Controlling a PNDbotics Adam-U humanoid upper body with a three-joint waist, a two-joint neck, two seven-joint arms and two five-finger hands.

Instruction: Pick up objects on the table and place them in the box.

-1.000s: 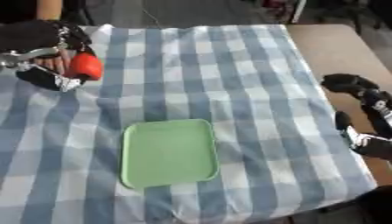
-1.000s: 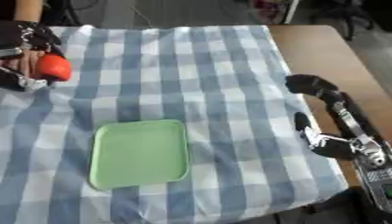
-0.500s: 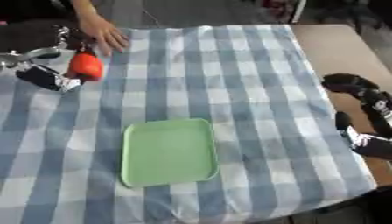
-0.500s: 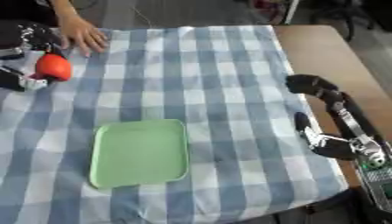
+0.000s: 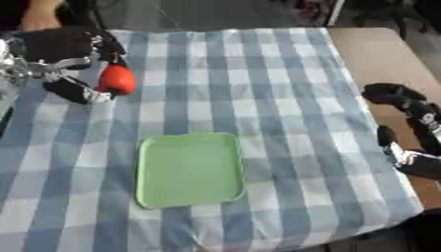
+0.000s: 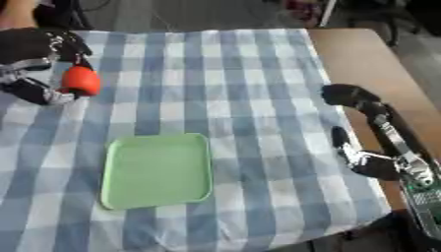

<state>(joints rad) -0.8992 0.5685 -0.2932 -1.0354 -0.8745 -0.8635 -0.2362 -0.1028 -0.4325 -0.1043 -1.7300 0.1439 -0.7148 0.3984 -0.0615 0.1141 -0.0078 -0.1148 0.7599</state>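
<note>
A red-orange rounded object is held in my left hand at the far left, above the blue-and-white checked cloth; the fingers and thumb curl round it. A light green tray lies flat on the cloth in the middle, nearer the front, with nothing on it. My right hand hangs at the right edge of the table, off the cloth, its fingers relaxed and holding nothing. No box shows in either view.
Bare wooden tabletop shows to the right of the cloth. A person's arm shows at the far left corner, behind my left hand.
The person's hand that reached onto the cloth's far left corner has drawn back. My left hand still holds the red-orange object and has moved it a little to the right. The right hand has not moved.
</note>
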